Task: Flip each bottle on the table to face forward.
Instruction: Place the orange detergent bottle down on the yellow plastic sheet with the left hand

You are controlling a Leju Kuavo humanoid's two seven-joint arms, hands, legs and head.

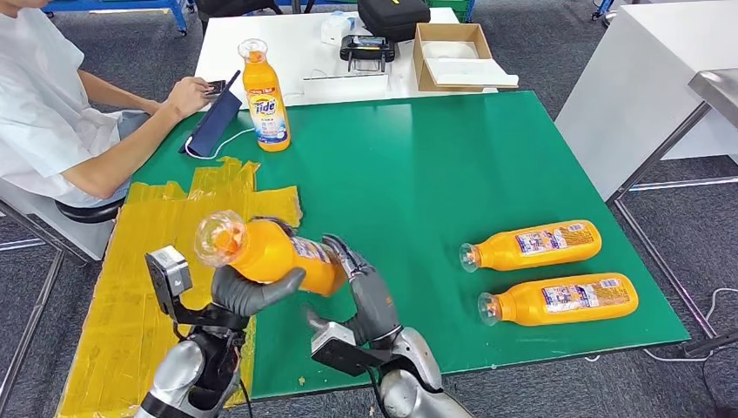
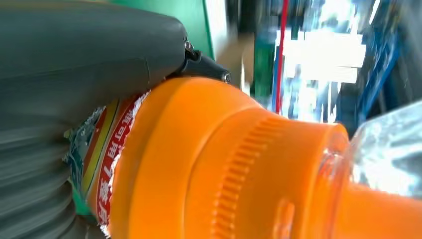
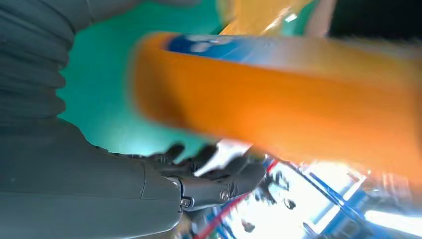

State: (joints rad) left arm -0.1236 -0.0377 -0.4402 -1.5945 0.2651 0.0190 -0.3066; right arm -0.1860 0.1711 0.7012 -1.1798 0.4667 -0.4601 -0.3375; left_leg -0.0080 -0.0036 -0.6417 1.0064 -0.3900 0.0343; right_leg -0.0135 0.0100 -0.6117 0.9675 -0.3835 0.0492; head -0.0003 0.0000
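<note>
Up close, the left hand (image 1: 248, 292) wraps an orange bottle (image 1: 270, 251), thumb curled across the body just below the shoulder; in the left wrist view the thumb (image 2: 89, 47) presses against the label edge. Bottle is lifted off the table, tilted, its clear cap (image 1: 218, 237) pointing toward the robot and to its left. The right hand (image 1: 370, 296) sits just beside the bottle's base end, fingers (image 3: 219, 172) loosely spread and part-curled; the right wrist view is blurred, so contact with the bottle cannot be told.

Under and left of the held bottle: crumpled yellow sheeting (image 1: 165, 252) spread over the near-left corner of the green table (image 1: 418, 165).

Right side of the table: two orange bottles lying flat, one behind the other, caps toward the robot's left — farther one (image 1: 533, 246), nearer one (image 1: 560, 299), close together, the nearer one just beside the front edge.

Far left: an upright bottle (image 1: 265, 96) near the back edge, a dark pouch (image 1: 211, 124) just beside it. A seated person's hand (image 1: 187, 94) rests by the pouch.

Wide bare green stretch across the table's middle and far right. Beyond the back edge, a white table carrying a cardboard box (image 1: 452, 57) and a black case (image 1: 393, 16).
</note>
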